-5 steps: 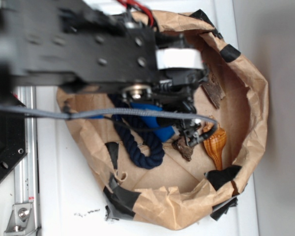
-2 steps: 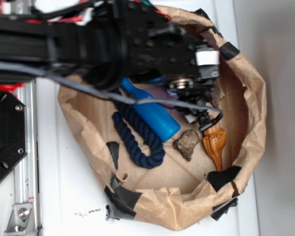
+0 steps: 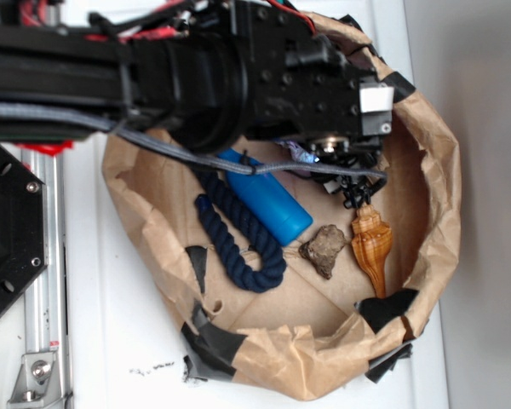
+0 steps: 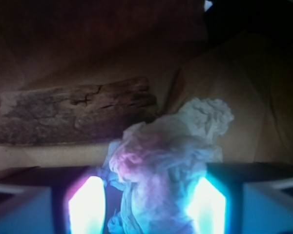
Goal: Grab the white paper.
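The black arm reaches in from the left, its wrist angled downward; the hand is spread, its two fingers glowing bluish, well apart.

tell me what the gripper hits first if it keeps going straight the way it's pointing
Probably the white paper: it already sits between the open gripper fingers. Beyond it lies a piece of bark.
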Motion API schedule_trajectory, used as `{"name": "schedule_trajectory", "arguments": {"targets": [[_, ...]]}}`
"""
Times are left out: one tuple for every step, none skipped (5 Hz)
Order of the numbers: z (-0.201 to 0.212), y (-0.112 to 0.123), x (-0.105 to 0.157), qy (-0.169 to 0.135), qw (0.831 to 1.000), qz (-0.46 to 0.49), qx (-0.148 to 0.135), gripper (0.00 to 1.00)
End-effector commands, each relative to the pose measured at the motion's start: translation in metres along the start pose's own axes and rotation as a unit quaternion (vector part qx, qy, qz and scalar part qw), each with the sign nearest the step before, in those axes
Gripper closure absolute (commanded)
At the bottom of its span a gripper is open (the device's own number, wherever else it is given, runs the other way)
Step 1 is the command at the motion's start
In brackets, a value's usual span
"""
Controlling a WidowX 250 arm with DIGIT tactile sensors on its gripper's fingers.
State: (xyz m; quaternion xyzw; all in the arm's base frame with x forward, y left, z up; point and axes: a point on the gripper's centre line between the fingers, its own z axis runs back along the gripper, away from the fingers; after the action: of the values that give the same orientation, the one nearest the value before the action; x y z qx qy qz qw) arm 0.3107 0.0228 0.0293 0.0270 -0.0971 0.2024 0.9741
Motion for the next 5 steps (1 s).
{"name": "schedule_trajectory", "arguments": {"targets": [[0.080, -0.009, 0.007, -0.065, 0.995, -0.046, -0.056, 1.00], [0.127, -0.019, -0.007, -0.106, 0.989, -0.072, -0.080, 1.00], [0.161, -0.027, -0.022, -0.121, 0.983, -0.095, -0.104, 1.00], [0.182, -0.032, -0.031, -0.116, 0.979, -0.115, -0.118, 1.00], [0.189, -0.030, -0.032, -0.091, 0.976, -0.150, -0.132, 1.00]]}}
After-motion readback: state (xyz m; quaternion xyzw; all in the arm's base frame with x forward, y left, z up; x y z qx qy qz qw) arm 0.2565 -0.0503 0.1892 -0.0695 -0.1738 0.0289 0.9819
